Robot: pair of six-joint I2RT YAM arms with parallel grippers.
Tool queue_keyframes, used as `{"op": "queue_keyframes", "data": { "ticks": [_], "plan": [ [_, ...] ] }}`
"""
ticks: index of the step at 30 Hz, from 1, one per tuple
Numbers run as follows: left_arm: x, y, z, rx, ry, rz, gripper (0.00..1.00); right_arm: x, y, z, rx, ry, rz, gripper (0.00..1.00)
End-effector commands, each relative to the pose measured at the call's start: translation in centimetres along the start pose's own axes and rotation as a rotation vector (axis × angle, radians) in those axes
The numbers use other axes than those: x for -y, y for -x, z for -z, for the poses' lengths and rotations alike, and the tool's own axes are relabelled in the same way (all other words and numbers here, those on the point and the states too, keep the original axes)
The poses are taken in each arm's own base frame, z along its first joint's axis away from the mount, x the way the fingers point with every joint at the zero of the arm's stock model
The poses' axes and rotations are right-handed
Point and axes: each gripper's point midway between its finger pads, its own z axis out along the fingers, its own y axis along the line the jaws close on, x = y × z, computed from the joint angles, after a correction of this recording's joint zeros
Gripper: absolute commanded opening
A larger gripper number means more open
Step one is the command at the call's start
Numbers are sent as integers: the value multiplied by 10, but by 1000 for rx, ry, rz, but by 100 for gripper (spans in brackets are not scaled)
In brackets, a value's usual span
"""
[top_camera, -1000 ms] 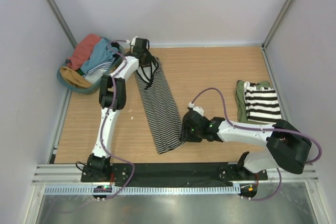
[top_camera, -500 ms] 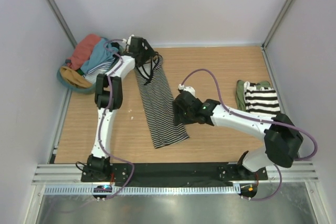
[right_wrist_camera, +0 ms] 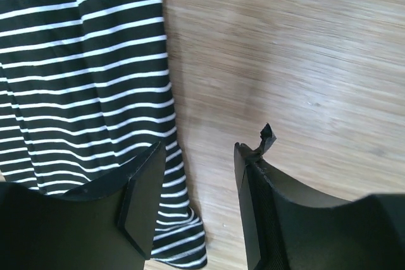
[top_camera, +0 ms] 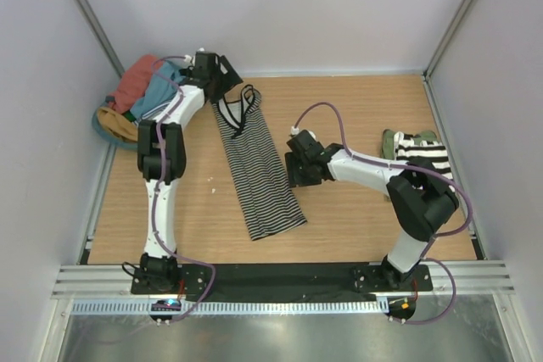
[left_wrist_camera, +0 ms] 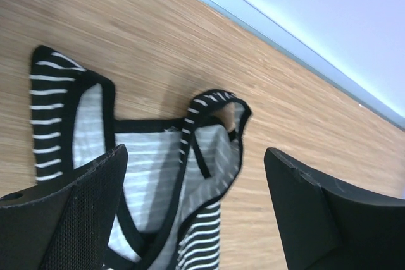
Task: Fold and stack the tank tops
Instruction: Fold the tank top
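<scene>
**Top view.** A long striped top [top_camera: 254, 163] lies flat and unfolded on the wooden surface [top_camera: 356, 116]. Its straps point to the far wall and its hem to the arms' bases, and it slants slightly to the right toward the hem. The left arm [top_camera: 161, 150] reaches to the far left corner, with its jaws just beyond the straps. The right arm [top_camera: 373, 171] reaches left across the surface, with its jaws at the top's right edge, about midway along its length. Near the right edge of the surface lies a folded striped top [top_camera: 424, 165], resting on an olive top [top_camera: 389, 154] that shows along its left and far sides. A round basket [top_camera: 109, 135] in the far left corner holds a heap [top_camera: 148, 89] of coral, teal and mustard cloth.

**Left wrist view.** The left jaws stand wide open and hold nothing. Between and below them lie the black-bound straps and neckline of the unfolded top [left_wrist_camera: 158, 175].

**Right wrist view.** The right jaws stand partly open and hold nothing, with bare wood showing in the gap. The left-hand finger [right_wrist_camera: 142, 200] lies over the cloth's edge [right_wrist_camera: 82, 67]. Whether it touches the cloth cannot be told.
</scene>
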Motion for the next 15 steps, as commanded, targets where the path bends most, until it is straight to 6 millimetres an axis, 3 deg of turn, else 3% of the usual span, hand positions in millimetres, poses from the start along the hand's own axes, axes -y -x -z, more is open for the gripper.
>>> {"op": "queue_keyframes", "data": {
  "ticks": [1, 8, 9, 10, 12, 13, 15],
  "plan": [
    [44, 3, 30, -19, -131, -58, 89, -16, 15, -6, 24, 86, 28, 54],
    [62, -21, 19, -59, -165, -98, 83, -21, -11, -13, -53, 157, -1, 49],
    [73, -19, 19, -52, -187, -97, 82, -25, -17, -11, -71, 185, -6, 49],
    [68, -27, 9, -69, -178, -95, 82, -23, -24, -11, -80, 197, -11, 49],
    [81, -27, 5, -63, -203, -94, 82, -27, -31, -9, -94, 230, -29, 47],
    [75, -36, -7, -78, -190, -93, 81, -25, -38, -8, -105, 235, -37, 42],
    [83, -36, -11, -71, -199, -90, 80, -26, -46, -7, -121, 253, -56, 40]
  ]
}}
